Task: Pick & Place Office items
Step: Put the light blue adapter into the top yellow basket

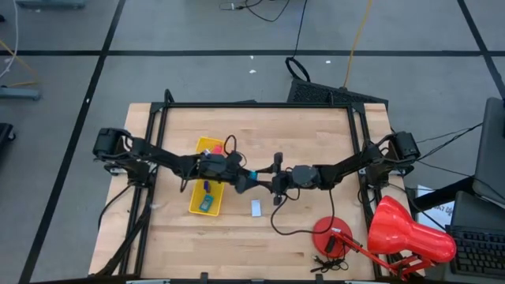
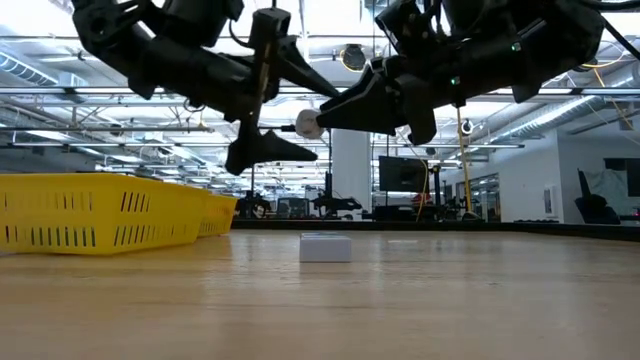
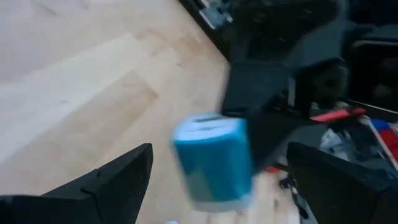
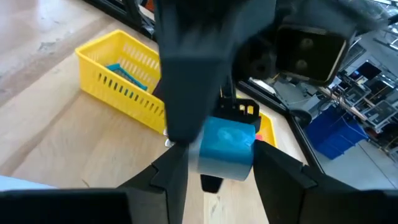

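A teal-and-white block (image 1: 252, 174), one of the office items, hangs in mid-air over the table's middle between both grippers. My right gripper (image 1: 264, 177) comes from the right and is shut on it. My left gripper (image 1: 241, 178) comes from the left and is open. In the left wrist view its two fingers (image 3: 118, 180) stand wide on either side of the block (image 3: 214, 158) without touching it. A small white piece (image 1: 256, 207) lies flat on the table below. The yellow tray (image 1: 195, 197) holds green (image 1: 206, 203) and purple (image 1: 203, 187) pieces. My right gripper (image 4: 217, 171) pinches the teal block's sides (image 4: 227, 149) between its two fingers. It comes in level from the table's right. In the low view the block (image 2: 308, 124) sits at the fingers' free ends, lifted well clear of the table.
The red desk lamp (image 1: 406, 233) with its round base (image 1: 331, 235) and cable stands at the near right corner. The yellow tray (image 2: 100, 210) lies left of centre. The white piece (image 2: 325, 247) rests just under the grippers. Bare wood shows at the far side and the near left.
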`<state>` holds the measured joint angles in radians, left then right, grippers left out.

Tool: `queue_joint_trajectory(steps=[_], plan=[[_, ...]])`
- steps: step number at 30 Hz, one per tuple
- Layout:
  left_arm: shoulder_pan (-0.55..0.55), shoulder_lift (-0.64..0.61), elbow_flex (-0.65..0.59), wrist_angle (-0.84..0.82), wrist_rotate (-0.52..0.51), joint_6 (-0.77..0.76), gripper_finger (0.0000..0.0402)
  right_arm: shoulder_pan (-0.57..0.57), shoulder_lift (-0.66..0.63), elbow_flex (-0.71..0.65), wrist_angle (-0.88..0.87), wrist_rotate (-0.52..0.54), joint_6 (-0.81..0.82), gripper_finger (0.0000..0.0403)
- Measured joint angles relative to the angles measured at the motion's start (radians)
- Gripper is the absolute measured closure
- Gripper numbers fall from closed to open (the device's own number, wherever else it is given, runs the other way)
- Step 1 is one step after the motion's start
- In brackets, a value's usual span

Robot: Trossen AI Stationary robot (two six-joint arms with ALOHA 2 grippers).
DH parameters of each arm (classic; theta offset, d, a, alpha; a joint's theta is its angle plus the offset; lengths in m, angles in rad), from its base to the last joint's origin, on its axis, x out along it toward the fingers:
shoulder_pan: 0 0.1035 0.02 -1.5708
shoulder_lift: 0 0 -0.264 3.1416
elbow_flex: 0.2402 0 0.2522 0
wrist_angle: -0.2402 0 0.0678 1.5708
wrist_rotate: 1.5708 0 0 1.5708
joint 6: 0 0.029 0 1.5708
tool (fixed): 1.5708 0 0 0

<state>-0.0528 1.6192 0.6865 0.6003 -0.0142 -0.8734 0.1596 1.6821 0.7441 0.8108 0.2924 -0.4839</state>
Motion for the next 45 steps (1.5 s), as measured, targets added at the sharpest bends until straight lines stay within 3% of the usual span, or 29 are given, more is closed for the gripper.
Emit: queue_joint_trajectory(steps=[5,13,17,26,32,41,45], plan=[[0.017,-0.003,0.013,0.007,0.059,0.004,0.0064,0.0,0.0,0.0,-0.002,0.0,0.0,0.0256],[0.033,-0.005,0.012,0.011,0.069,-0.019,0.0206,0.0,-0.001,0.0,-0.002,-0.002,-0.001,0.026],[0.033,-0.004,0.011,0.007,0.068,0.054,0.027,0.001,-0.002,0.001,-0.003,-0.004,-0.002,0.0254],[0.067,-0.035,0.011,-0.017,0.084,0.149,0.0272,-0.001,-0.002,0.002,0.004,0.002,0.069,0.0252],[0.086,-0.154,0.015,-0.169,0.061,0.203,0.0268,-0.002,0.003,-0.002,-0.003,-0.009,0.231,0.024],[0.082,-0.407,0.013,-0.56,-0.163,0.278,0.027,-0.037,-0.002,0.0,-0.05,-0.017,0.359,0.025],[0.066,-0.492,0.01,-0.762,-0.286,0.268,0.027,-0.069,-0.024,-0.001,-0.088,-0.133,0.438,0.0253]])
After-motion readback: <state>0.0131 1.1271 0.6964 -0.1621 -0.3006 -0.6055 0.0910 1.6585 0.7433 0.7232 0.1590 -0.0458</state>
